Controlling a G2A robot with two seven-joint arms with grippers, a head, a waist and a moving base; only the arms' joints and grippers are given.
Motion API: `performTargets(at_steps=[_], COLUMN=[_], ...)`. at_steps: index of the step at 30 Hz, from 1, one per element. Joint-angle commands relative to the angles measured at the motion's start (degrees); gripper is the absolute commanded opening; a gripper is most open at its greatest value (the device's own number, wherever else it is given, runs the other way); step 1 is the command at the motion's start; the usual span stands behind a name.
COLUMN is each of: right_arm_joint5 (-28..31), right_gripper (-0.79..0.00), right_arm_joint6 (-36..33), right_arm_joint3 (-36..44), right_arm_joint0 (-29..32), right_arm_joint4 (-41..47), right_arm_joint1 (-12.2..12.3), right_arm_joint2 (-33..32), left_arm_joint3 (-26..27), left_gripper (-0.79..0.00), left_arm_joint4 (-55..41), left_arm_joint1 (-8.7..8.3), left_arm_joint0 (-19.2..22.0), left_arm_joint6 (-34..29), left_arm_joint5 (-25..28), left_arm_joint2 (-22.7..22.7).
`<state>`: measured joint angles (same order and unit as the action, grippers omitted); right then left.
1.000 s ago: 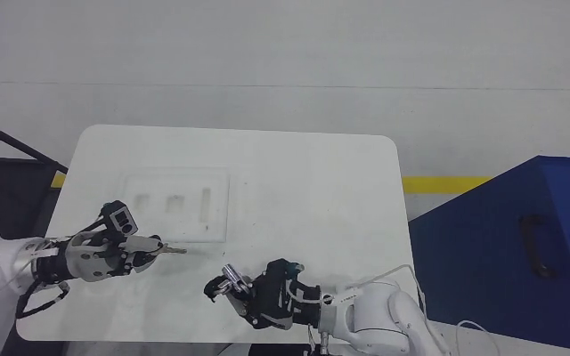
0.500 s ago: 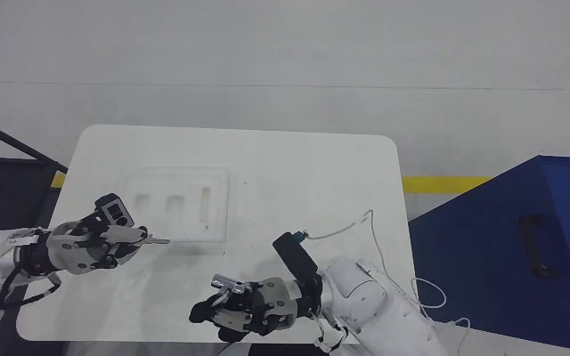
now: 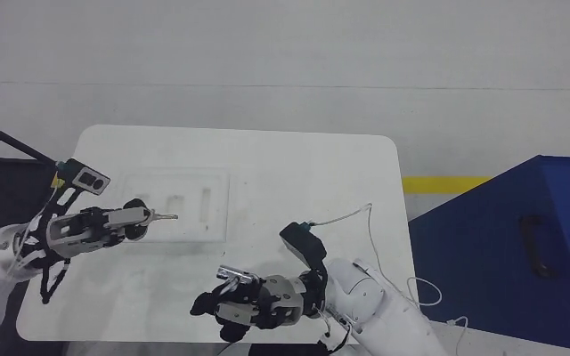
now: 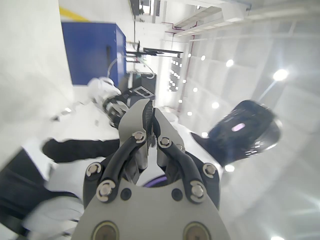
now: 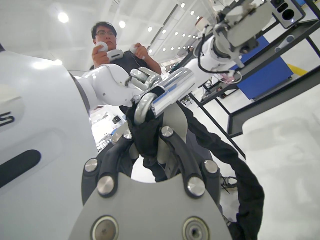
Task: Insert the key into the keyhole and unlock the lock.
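Fig.: your L gripper (image 3: 142, 219) pinches key (image 3: 164, 216); R gripper (image 5: 150, 123) clamps lock (image 5: 175, 83).
The keyhole is hidden from you; key tip too small to read.

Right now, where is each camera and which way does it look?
Top view: above the arms, looking down at the table; both arms, key and lock show.
Left wrist view: on that wrist, facing across the table; shut left fingers and the other arm show.
Right wrist view: on that wrist, facing the ceiling; right fingers grip the lock.
Shared: top and right wrist views show the lock.
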<state>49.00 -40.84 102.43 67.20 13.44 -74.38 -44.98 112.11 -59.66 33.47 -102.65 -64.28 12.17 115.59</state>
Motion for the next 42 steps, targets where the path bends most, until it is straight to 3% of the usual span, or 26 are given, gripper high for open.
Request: performTargets(at_steps=[1, 5, 6, 15, 17, 20, 22, 25, 29, 31, 34, 41, 42], right_arm_joint5=[0.41, 1.19, 1.35, 0.09, -0.93, -1.42, -1.46, -1.82, -2.13, -2.06, -1.86, -2.85, -3.28], right_gripper=[-0.785, -0.785, -0.785, -0.785, -0.785, -0.785, -0.785, -0.785, -0.785, -0.785, -0.785, -0.785, -0.785], right_arm_joint6=[-1.25, -5.16, -6.67, -5.92, -5.34, -5.58, -6.13, -6.98, -8.1, -8.49, -8.75, -8.37, -7.98], right_arm_joint3=[-0.21, -0.4, -0.47, 0.04, 0.28, 0.43, 0.15, -0.03, -0.24, -0.44, -0.78, -0.29, 0.15], right_arm_joint0=[-0.06, -0.29, -0.67, -0.39, -0.24, -0.21, -0.43, -0.56, -0.74, -0.81, -0.96, -0.76, -0.63], right_arm_joint4=[3.98, 11.72, 12.07, 11.87, 11.63, 13.16, 14.08, 15.3, 17.21, 18.16, 19.1, 18.67, 17.86], right_arm_joint1=[0.24, 0.69, 0.82, 0.79, 0.77, 0.69, 0.68, 0.68, 0.67, 0.64, 0.56, 0.53, 0.5], right_arm_joint2=[-0.17, 0.4, 0.33, 0.48, 0.5, 1.08, 1.18, 1.43, 1.66, 1.72, 1.67, 1.93, 1.94], left_arm_joint3=[-0.29, -3.58, -4.49, -4.11, -5.89, -7.34, -5.45, -1.84, 1.14, 1.83, -0.86, -0.86, 3.16], left_gripper=[-0.785, -0.785, -0.785, -0.785, -0.785, -0.785, -0.785, -0.785, -0.785, -0.785, -0.785, -0.785, -0.785], left_arm_joint4=[3.25, 10.92, 13.23, 13.5, 20.85, 33.32, 47.32, 69.91, 106.53, 124.3, 147.14, 147.14, 151.35], left_arm_joint1=[0.83, 2.48, 2.76, 2.88, 3.28, 4.86, 6.49, 9.62, 13.74, 15.38, 16.6, 16.6, 16.45], left_arm_joint0=[-1.35, -1.74, -1.8, -1.15, 1.26, 3.83, 7.16, 9.44, 11.42, 10.73, 7.38, 7.38, 8.2], left_arm_joint6=[1.84, 7.65, 9.39, 10.51, 14.01, 25.19, 33.82, 49.73, 76.05, 91.22, 113.72, 113.72, 116.36], left_arm_joint5=[13.89, 32.42, 34.42, 34.23, 39.66, 45.83, 45.83, 45.83, 45.1, 39.71, 26.28, 26.28, 23.95], left_arm_joint2=[-0.28, -1.27, -1.68, -1.33, 1.73, 4.19, 7.57, 9.23, 10.21, 8.2, 3.9, 3.9, 4.63])
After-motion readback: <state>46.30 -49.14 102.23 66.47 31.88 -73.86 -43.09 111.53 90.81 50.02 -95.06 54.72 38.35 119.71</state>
